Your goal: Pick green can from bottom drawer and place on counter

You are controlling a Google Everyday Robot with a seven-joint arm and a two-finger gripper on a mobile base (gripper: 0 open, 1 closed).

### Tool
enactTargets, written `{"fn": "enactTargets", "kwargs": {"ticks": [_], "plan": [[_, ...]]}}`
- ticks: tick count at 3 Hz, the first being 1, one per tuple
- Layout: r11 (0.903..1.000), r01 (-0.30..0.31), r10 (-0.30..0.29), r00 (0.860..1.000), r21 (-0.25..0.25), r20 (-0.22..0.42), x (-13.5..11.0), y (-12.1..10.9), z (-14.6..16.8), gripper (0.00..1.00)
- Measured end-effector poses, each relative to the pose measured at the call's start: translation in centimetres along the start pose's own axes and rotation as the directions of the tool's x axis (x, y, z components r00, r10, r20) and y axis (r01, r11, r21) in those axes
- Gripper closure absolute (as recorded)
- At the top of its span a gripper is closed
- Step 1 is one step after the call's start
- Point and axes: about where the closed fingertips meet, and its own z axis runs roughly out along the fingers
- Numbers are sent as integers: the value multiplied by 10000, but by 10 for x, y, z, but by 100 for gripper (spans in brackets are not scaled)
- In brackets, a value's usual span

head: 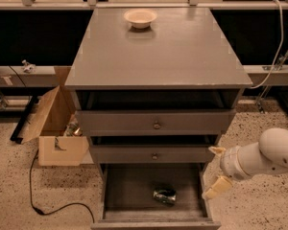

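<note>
The green can (164, 195) lies on its side on the dark floor of the open bottom drawer (110, 195), near the middle. My gripper (216, 169) hangs at the right of the cabinet, beside the drawer's right wall and above and to the right of the can. Its two cream fingers (217, 187) stand apart, open and empty. The grey counter (153, 56) is the cabinet's top, well above the gripper.
A cream bowl (140, 17) sits at the far end of the counter. Two knobbed drawers (156, 124) are shut above the open one. An open cardboard box (53, 128) and a black cable (48, 207) lie on the floor to the left.
</note>
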Motion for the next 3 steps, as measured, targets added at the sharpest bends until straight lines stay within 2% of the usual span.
{"fn": "enactTargets", "kwargs": {"ticks": [1, 2, 3], "plan": [[9995, -128, 146, 9977, -272, 667, 16, 4, 50, 0], [9995, -128, 146, 9977, -273, 667, 16, 4, 50, 0], [9986, -15, 50, 9978, -533, 659, 28, -2, 80, 0]]}}
